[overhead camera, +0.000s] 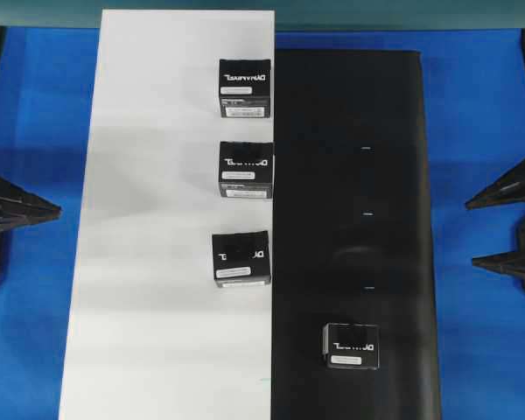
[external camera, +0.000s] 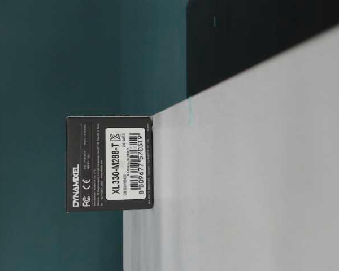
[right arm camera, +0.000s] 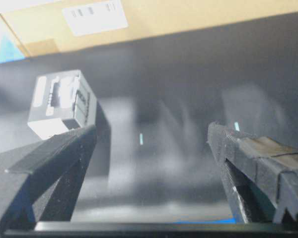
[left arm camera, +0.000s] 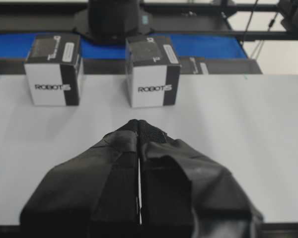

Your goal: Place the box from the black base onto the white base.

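The box (overhead camera: 351, 345) stands alone on the black base (overhead camera: 350, 175), near its front end. It is black with white mirrored lettering. In the right wrist view it (right arm camera: 59, 101) sits ahead and to the left of my right gripper (right arm camera: 151, 130), which is open and empty. In the overhead view the right gripper (overhead camera: 471, 233) is off the base's right edge. The white base (overhead camera: 149, 219) lies left of the black one. My left gripper (overhead camera: 51, 210) is shut and empty beside the white base's left edge. It also shows in the left wrist view (left arm camera: 139, 124).
Three like boxes stand along the white base's right edge: far (overhead camera: 244, 87), middle (overhead camera: 245, 170), near (overhead camera: 241, 258). Two of them show white sides ahead of the left gripper (left arm camera: 53, 69) (left arm camera: 151, 72). The table-level view shows one labelled box (external camera: 109, 164) on the white base. Blue table (overhead camera: 481, 131) surrounds both sheets.
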Controlling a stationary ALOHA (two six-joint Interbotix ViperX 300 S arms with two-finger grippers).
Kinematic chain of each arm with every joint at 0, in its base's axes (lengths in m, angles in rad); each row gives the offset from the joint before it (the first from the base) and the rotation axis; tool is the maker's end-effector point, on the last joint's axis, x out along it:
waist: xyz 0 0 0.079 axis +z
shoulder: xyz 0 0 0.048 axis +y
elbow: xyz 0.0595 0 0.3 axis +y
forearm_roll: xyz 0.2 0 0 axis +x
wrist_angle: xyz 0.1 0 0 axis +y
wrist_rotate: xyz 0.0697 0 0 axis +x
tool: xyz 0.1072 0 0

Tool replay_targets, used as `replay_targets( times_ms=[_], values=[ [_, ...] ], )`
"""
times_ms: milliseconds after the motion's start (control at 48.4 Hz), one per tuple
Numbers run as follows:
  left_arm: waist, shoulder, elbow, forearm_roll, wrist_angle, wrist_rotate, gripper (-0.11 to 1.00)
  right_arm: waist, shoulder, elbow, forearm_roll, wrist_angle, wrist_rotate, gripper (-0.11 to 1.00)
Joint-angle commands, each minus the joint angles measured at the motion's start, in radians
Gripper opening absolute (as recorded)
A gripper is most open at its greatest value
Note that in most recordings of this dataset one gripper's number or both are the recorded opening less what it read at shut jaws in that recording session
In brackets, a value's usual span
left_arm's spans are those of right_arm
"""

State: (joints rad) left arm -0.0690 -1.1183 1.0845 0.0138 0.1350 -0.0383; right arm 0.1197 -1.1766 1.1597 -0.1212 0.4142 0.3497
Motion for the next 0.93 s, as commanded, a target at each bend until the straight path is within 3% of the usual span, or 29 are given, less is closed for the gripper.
replay_targets(
  times_ms=[0,909],
  values=[
    [-0.002,0.006,-0.021,0.003,-0.008,-0.002,-0.04,-0.003,0.003,-0.003,-0.002,-0.012,-0.002,0.99],
    [-0.002,0.005,-0.014,0.003,-0.005,-0.031,-0.04,-0.003,-0.005,0.014,-0.002,-0.044,-0.003,0.99]
  ],
)
